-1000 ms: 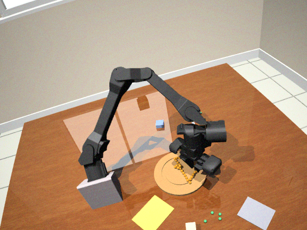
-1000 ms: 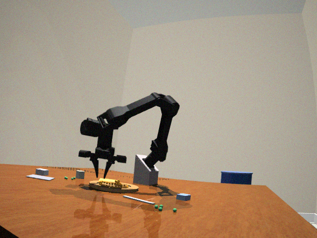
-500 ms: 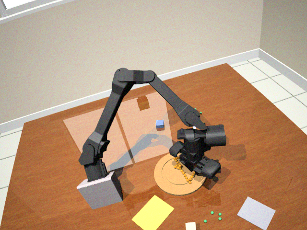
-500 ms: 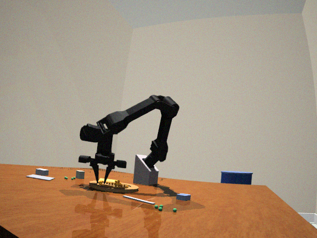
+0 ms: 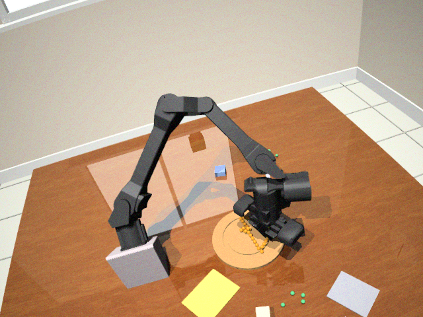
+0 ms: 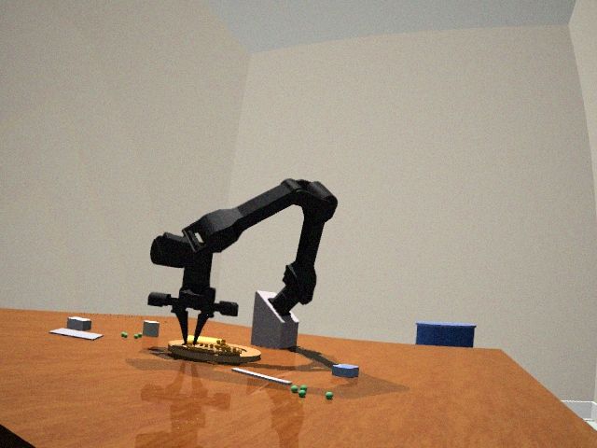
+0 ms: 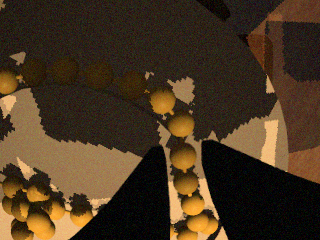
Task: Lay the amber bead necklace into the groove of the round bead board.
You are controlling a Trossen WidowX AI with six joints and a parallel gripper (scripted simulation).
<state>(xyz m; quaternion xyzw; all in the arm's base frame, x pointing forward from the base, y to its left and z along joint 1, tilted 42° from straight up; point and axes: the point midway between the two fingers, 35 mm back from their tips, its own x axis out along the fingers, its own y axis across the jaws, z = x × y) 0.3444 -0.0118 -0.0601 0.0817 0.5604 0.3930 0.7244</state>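
Note:
The round bead board (image 5: 223, 252) (image 6: 207, 358) (image 7: 90, 145) lies flat on the table. The amber bead necklace (image 5: 250, 236) (image 6: 222, 344) (image 7: 183, 156) lies on it. In the top view one strand crosses inside the groove circle, with a bunch of beads near its upper end; the arm hides the far side. In the wrist view another strand curves along the board and runs down between the fingers. My gripper (image 6: 190, 343) (image 7: 183, 146) points down at board height, its fingers narrowly open on either side of a bead, with a thin gap showing at each side.
A yellow sheet (image 5: 210, 292) and a cream block (image 5: 263, 311) lie in front of the board. Several green beads (image 5: 303, 294) (image 6: 302, 391) lie around. A pale sheet (image 5: 353, 293) (image 6: 76, 333), a blue block (image 5: 220, 170) (image 6: 345, 371) and a thin white bar (image 6: 261, 376) also lie there.

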